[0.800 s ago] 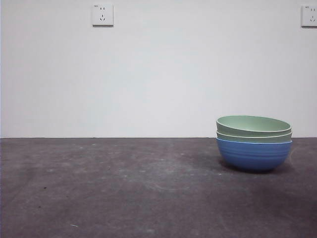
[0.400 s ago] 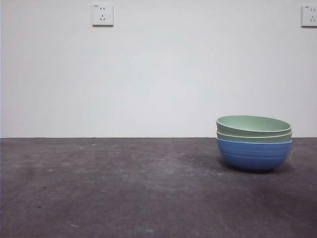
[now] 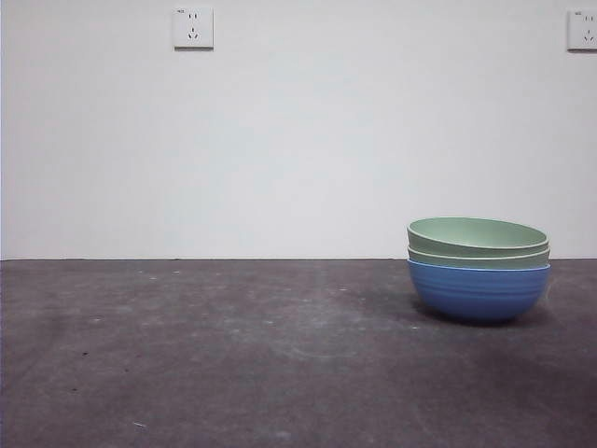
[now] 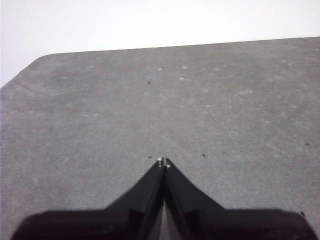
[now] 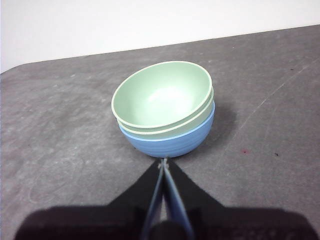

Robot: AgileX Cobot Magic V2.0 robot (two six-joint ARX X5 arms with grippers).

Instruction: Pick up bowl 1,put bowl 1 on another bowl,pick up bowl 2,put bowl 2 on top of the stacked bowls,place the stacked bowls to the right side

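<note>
The stacked bowls (image 3: 478, 268) stand on the table at the right of the front view: a ribbed blue bowl (image 3: 478, 291) at the bottom and two pale green bowls (image 3: 478, 237) nested in it. In the right wrist view the same stack (image 5: 165, 107) sits just beyond my right gripper (image 5: 163, 162), which is shut and holds nothing, a short way off the blue bowl (image 5: 172, 141). My left gripper (image 4: 163, 161) is shut over bare table, with no bowl in its view. Neither arm shows in the front view.
The dark grey table (image 3: 233, 355) runs back to a white wall with two sockets (image 3: 193, 28). The table's rounded far corner (image 4: 42, 59) shows in the left wrist view.
</note>
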